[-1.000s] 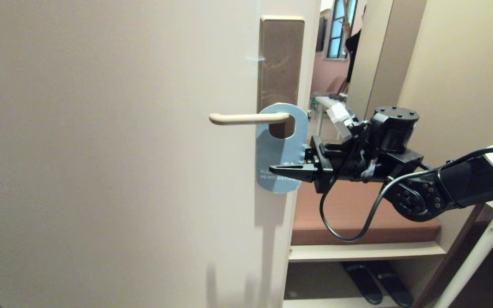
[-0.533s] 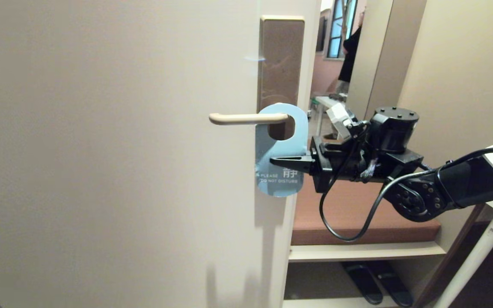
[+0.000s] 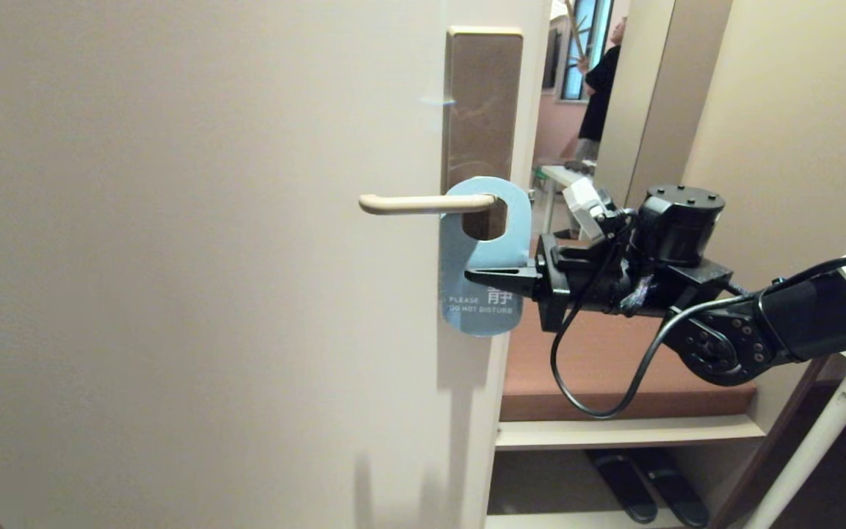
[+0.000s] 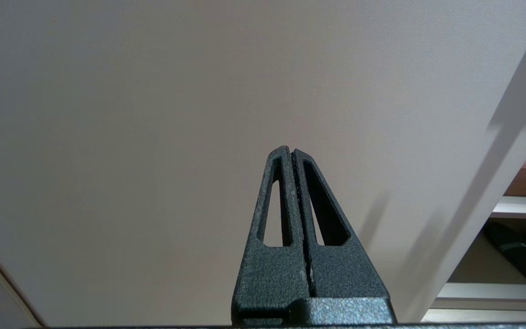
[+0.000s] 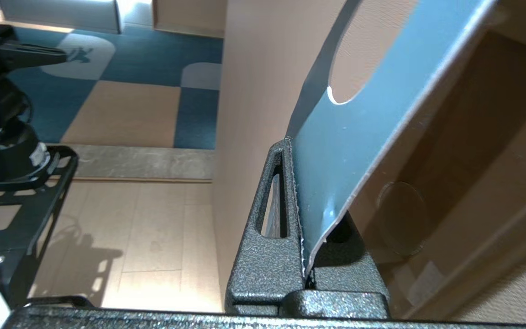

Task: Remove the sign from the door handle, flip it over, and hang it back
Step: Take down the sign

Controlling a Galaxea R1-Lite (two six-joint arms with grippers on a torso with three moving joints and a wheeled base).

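The right gripper (image 3: 493,278) has its jaws clenched on the side edge of the sign (image 3: 483,253), a flat blue door hanger whose white lettering sits just below the jaws. The sign hangs by its round hole on the door handle (image 3: 427,203), a slim cream lever on a tall brown plate (image 3: 482,103), up and to the side of the jaws. In the right wrist view the card (image 5: 359,132) bows slightly where the jaws pinch it. The likely trouble is in sliding it off: the lever is long, and a pull that is not along it could catch the hole's rim, bending the card or dragging it out of the thin edge grip. The left gripper (image 4: 292,153) is parked near the door (image 3: 173,257), jaws pressed together and empty.
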